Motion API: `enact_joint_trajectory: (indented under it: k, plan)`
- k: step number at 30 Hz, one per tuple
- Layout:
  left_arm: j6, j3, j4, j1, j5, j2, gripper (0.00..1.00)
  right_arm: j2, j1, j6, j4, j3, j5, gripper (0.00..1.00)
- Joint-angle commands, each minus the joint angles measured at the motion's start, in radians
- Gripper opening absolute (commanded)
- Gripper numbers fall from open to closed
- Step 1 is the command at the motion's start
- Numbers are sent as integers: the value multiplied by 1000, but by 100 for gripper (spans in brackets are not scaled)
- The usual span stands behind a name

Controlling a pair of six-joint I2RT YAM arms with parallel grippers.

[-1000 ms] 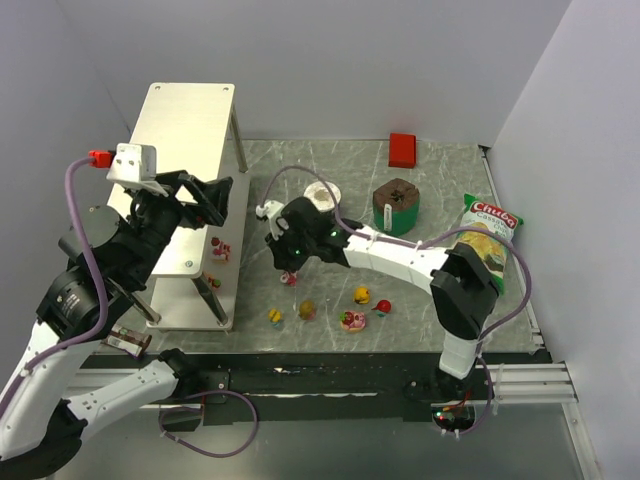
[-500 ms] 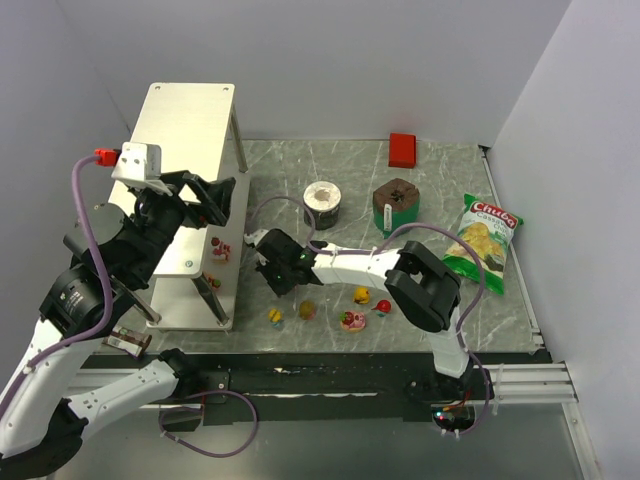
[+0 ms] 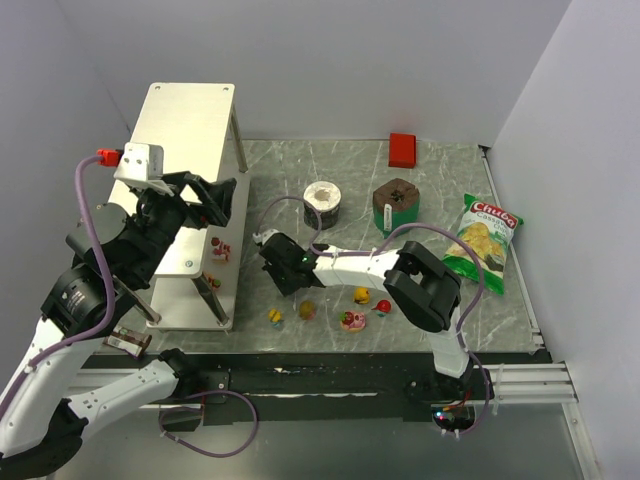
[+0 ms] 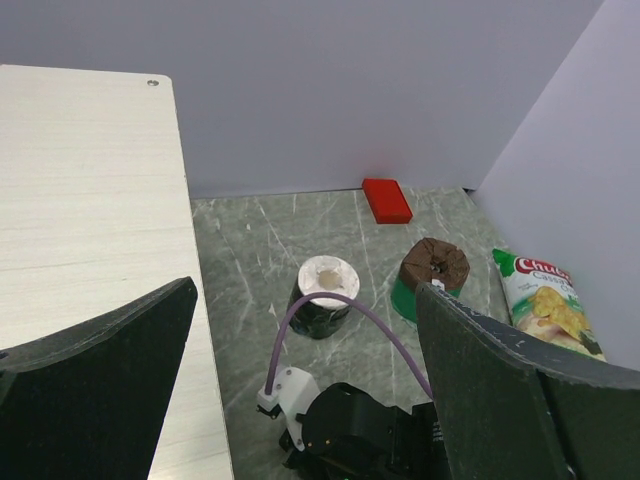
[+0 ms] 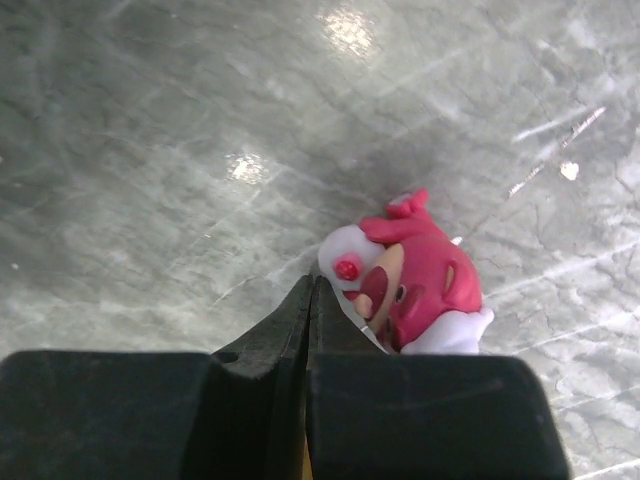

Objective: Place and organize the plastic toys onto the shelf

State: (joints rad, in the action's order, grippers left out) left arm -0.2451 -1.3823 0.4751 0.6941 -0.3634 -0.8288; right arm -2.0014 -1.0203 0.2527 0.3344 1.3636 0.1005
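right wrist — right jaws pressed together, pink toy [image 5: 425, 280] beside them, ungripped | left wrist — left jaws wide by shelf [image 4: 90, 180]

A red block [image 3: 402, 149], dark cup [image 3: 322, 200], green cup [image 3: 397, 206] and chip bag [image 3: 484, 243] are seen spread across the marbled surface [image 3: 300, 165].

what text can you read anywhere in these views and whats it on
"Chuba": red logo at the top of the chip bag, last letters not sharp.
"Cassava": just under the logo on the same bag; the finer print below is too small to read.
The white label on the green cup is too small to read.
No other text shows in any view.
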Motion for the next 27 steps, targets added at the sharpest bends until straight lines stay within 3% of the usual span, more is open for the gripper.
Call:
enact_joint_trajectory:
  k: [1,27]
  plan:
    - [7,5,-30,-2,-2,2,96,20,8,29,0,-14,63,0]
    - [3,6,-21,-2,-9,7,96,62,95,164,-5,-133,151,0]
